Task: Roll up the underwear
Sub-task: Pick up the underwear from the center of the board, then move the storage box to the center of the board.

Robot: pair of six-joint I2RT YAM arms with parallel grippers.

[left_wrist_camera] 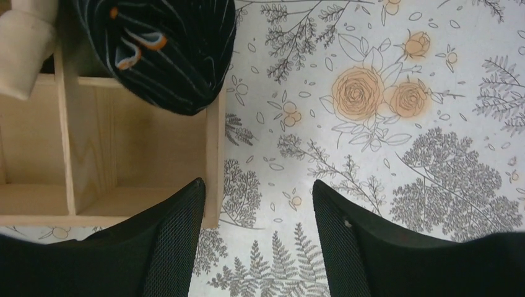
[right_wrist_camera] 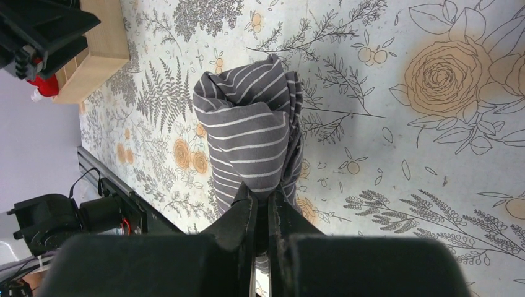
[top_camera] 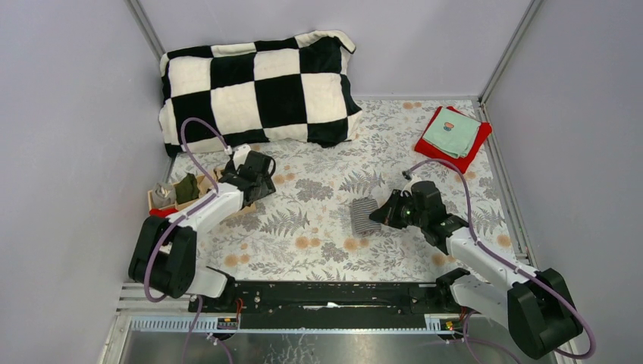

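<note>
The black pinstriped underwear lies rolled in a corner compartment of the wooden box. My left gripper is open and empty, just over the box's corner and the tablecloth; in the top view it is at the box's right end. The grey underwear with pale stripes is a bundled roll. My right gripper is shut on its near end. In the top view the roll rests mid-table at my right gripper.
The wooden box at the left holds a cream item and other rolled cloths. A black-and-white checkered pillow lies at the back. A teal cloth sits on a red cloth at the back right.
</note>
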